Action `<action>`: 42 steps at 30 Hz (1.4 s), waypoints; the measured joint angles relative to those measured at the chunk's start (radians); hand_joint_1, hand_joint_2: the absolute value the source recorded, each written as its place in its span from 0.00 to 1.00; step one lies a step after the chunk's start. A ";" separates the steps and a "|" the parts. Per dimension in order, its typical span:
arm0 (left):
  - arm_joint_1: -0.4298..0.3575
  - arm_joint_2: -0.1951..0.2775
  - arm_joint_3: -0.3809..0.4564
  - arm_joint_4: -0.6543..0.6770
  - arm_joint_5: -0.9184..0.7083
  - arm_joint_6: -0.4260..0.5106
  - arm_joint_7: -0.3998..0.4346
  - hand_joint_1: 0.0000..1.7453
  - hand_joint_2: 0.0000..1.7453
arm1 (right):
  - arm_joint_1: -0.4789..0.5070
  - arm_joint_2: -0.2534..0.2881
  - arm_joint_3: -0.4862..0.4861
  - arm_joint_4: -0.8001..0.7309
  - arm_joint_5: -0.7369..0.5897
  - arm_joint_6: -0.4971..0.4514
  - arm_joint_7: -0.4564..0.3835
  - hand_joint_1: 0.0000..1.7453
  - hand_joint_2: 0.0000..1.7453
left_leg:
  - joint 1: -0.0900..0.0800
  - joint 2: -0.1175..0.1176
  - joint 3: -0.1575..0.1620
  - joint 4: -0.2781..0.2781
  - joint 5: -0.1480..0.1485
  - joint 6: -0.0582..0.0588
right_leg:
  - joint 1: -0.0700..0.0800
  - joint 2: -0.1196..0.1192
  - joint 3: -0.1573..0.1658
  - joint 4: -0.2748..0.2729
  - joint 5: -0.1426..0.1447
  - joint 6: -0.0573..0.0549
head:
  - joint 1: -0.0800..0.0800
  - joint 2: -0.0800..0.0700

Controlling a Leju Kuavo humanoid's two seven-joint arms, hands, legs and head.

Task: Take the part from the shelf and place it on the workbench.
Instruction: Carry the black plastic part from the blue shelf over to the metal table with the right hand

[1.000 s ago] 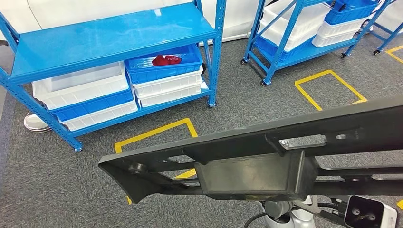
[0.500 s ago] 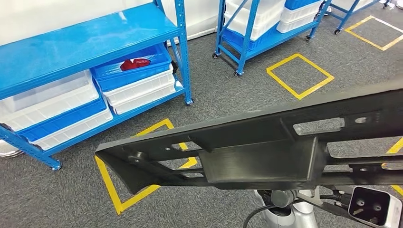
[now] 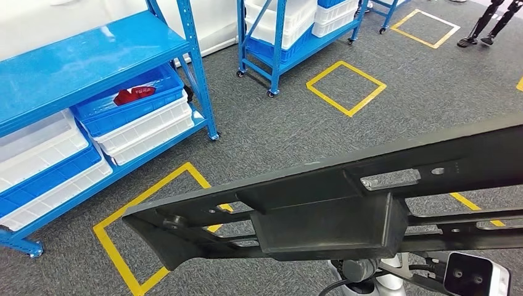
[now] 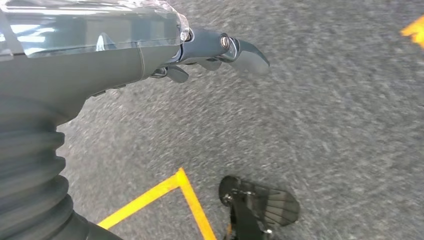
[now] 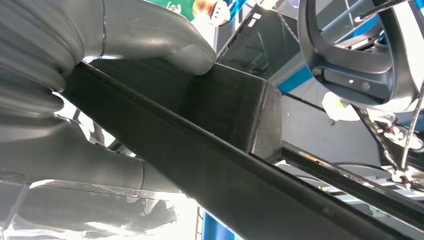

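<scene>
The part (image 3: 321, 209) is a long black moulded bar with a box-shaped pocket in its middle and several slots and holes. It stretches across the lower head view, held level above the carpet, and its right end runs out of frame. In the right wrist view my right hand (image 5: 125, 40) grips the part (image 5: 225, 110), with the thick thumb pressed on its top edge beside the pocket. My left hand (image 4: 215, 47) hangs over the grey carpet, holding nothing, fingers stretched outward.
A blue shelf (image 3: 92, 55) stands at the left, with white bins and a blue bin (image 3: 132, 102) holding a red item. A wheeled blue rack (image 3: 277, 43) is behind. Yellow tape squares (image 3: 345, 86) mark the carpet. A person's legs (image 3: 493, 21) show far right.
The whole view has swung: shelf, rack and yellow squares slid left across the picture as the camera turned. The part stays in the same place in view, still held by my right hand.
</scene>
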 joint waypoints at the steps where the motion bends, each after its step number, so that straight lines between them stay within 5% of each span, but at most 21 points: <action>1: 0.000 -0.003 0.000 0.000 0.002 -0.005 -0.006 0.00 1.00 | 0.000 0.000 0.000 0.000 -0.004 0.002 0.000 1.00 1.00 | 0.001 0.013 0.000 -0.003 0.002 0.004 | 0.000 -0.030 -0.024 0.050 -0.029 0.003 | 0.000 0.000; 3: 0.001 -0.004 0.000 0.000 0.004 -0.013 -0.016 0.00 1.00 | -0.001 -0.001 0.000 0.001 -0.011 0.004 0.000 1.00 1.00 | -0.002 0.039 -0.002 -0.003 0.002 0.008 | -0.003 -0.076 -0.091 0.188 -0.095 0.010 | 0.000 0.000; 5: 0.002 -0.006 0.000 0.000 0.004 -0.015 -0.020 0.00 1.00 | -0.002 -0.001 0.000 0.004 -0.016 0.003 0.000 1.00 1.00 | -0.003 0.066 -0.003 -0.002 0.001 0.006 | -0.011 -0.089 -0.122 0.256 -0.109 0.015 | 0.000 0.000; 6: 0.002 -0.007 0.000 0.000 0.004 -0.014 -0.021 0.00 1.00 | -0.003 -0.001 0.000 0.007 -0.018 0.002 0.000 1.00 1.00 | -0.003 0.079 -0.003 -0.001 -0.001 0.004 | -0.013 -0.095 -0.106 0.227 -0.087 0.017 | 0.000 0.000; 9: -0.001 -0.011 0.000 0.000 0.004 -0.006 -0.021 0.00 1.00 | -0.017 -0.001 0.004 0.011 -0.022 -0.005 0.001 1.00 1.00 | -0.006 0.110 0.002 0.004 -0.008 -0.007 | -0.012 -0.147 0.010 0.014 -0.008 0.010 | 0.000 0.000; 11: -0.002 -0.010 0.000 0.000 0.003 -0.002 -0.020 0.00 1.00 | -0.028 -0.001 0.011 0.014 -0.020 -0.012 0.001 1.00 1.00 | -0.010 0.125 0.005 0.003 -0.012 -0.019 | -0.004 -0.164 0.035 -0.038 -0.002 0.000 | 0.000 0.000; 13: -0.004 -0.009 0.000 0.000 0.001 0.002 -0.016 0.00 1.00 | -0.033 -0.001 0.017 0.016 -0.019 -0.018 0.003 1.00 1.00 | -0.009 0.143 0.010 0.000 -0.014 -0.032 | -0.003 -0.140 0.033 -0.040 0.002 -0.012 | 0.000 0.000; 15: -0.005 -0.007 0.000 0.000 -0.002 0.004 -0.010 0.00 1.00 | -0.040 -0.001 0.022 0.018 -0.019 -0.025 0.003 1.00 1.00 | -0.006 0.120 0.005 0.024 -0.036 -0.041 | -0.007 -0.119 0.036 -0.049 0.009 -0.024 | 0.000 0.000; 18: -0.002 -0.004 0.000 0.000 -0.012 0.007 -0.001 0.00 1.00 | -0.050 -0.003 0.031 0.023 -0.019 -0.042 0.003 1.00 1.00 | -0.002 0.046 -0.077 0.207 -0.134 -0.046 | -0.006 -0.084 0.036 -0.053 0.014 -0.038 | 0.000 0.000; 20: 0.002 -0.003 -0.001 0.000 -0.021 0.008 0.002 0.00 1.00 | -0.051 -0.009 0.033 0.026 -0.019 -0.051 0.003 1.00 1.00 | -0.002 0.032 -0.127 0.299 -0.156 -0.045 | -0.002 -0.056 0.035 -0.052 0.014 -0.040 | 0.000 0.000; 22: 0.002 -0.003 -0.003 0.000 -0.030 0.004 0.000 0.00 1.00 | -0.050 -0.017 0.033 0.028 -0.020 -0.058 0.002 1.00 1.00 | -0.001 0.026 -0.107 0.240 -0.101 -0.041 | -0.001 -0.027 0.037 -0.049 0.014 -0.040 | 0.000 0.000; 24: 0.001 -0.001 -0.010 0.000 -0.038 -0.001 -0.003 0.00 1.00 | -0.049 -0.028 0.032 0.028 -0.020 -0.057 0.000 1.00 1.00 | 0.000 -0.012 -0.045 0.097 -0.030 -0.033 | 0.000 -0.002 0.037 -0.045 0.012 -0.035 | 0.000 0.000; 26: 0.000 0.000 -0.016 0.000 -0.043 -0.004 -0.004 0.00 1.00 | -0.043 -0.037 0.027 0.028 -0.020 -0.042 0.000 1.00 1.00 | 0.000 -0.048 -0.012 0.018 -0.007 -0.028 | -0.003 0.020 0.030 -0.041 0.013 -0.025 | 0.000 0.000; 28: -0.001 0.001 -0.022 0.000 -0.047 -0.007 -0.003 0.00 1.00 | -0.029 -0.042 0.016 0.028 -0.021 -0.015 0.000 1.00 1.00 | -0.002 -0.041 -0.008 0.009 -0.008 -0.021 | -0.007 0.042 0.022 -0.042 0.018 -0.010 | 0.000 0.000; 29: -0.002 0.001 -0.024 0.000 -0.048 -0.008 -0.002 0.00 1.00 | -0.021 -0.045 0.009 0.028 -0.022 -0.002 0.000 1.00 1.00 | -0.002 -0.030 -0.006 0.005 -0.005 -0.015 | -0.007 0.037 0.019 -0.039 0.018 -0.004 | 0.000 0.000; 31: -0.004 0.002 -0.026 0.000 -0.051 -0.012 0.000 0.00 1.00 | -0.013 -0.049 -0.003 0.029 -0.024 0.019 0.000 1.00 1.00 | 0.001 -0.002 -0.001 -0.006 0.002 -0.002 | -0.004 -0.015 -0.006 0.008 -0.011 0.004 | 0.000 0.000; 33: -0.002 0.002 -0.026 0.000 -0.053 -0.015 0.000 0.00 1.00 | -0.009 -0.051 -0.010 0.031 -0.026 0.037 0.000 1.00 1.00 | -0.002 0.026 0.000 -0.009 0.001 0.005 | -0.007 -0.073 -0.065 0.126 -0.070 0.010 | 0.000 0.000; 35: 0.000 0.003 -0.026 0.000 -0.053 -0.024 -0.002 0.00 1.00 | 0.000 -0.053 -0.017 0.037 -0.027 0.057 0.000 1.00 1.00 | -0.005 0.055 0.000 -0.008 -0.002 0.007 | -0.016 -0.087 -0.117 0.227 -0.103 0.018 | 0.000 0.000; 36: 0.000 0.003 -0.026 0.000 -0.053 -0.030 -0.004 0.00 1.00 | 0.006 -0.053 -0.022 0.040 -0.028 0.068 0.000 1.00 1.00 | -0.006 0.069 0.001 -0.007 -0.004 0.005 | -0.019 -0.090 -0.121 0.232 -0.094 0.021 | 0.000 0.000; 39: -0.003 0.003 -0.026 0.000 -0.050 -0.045 -0.008 0.00 1.00 | 0.013 -0.053 -0.038 0.048 -0.034 0.099 0.000 1.00 1.00 | -0.007 0.102 0.007 -0.001 -0.014 -0.005 | -0.022 -0.128 -0.028 0.064 -0.013 0.022 | 0.000 0.000; 42: -0.008 0.003 -0.026 0.000 -0.051 -0.044 -0.006 0.00 1.00 | 0.009 -0.052 -0.045 0.053 -0.042 0.109 0.000 1.00 1.00 | -0.013 0.127 0.014 0.003 -0.026 -0.023 | -0.012 -0.155 0.019 -0.029 0.002 0.008 | 0.000 0.000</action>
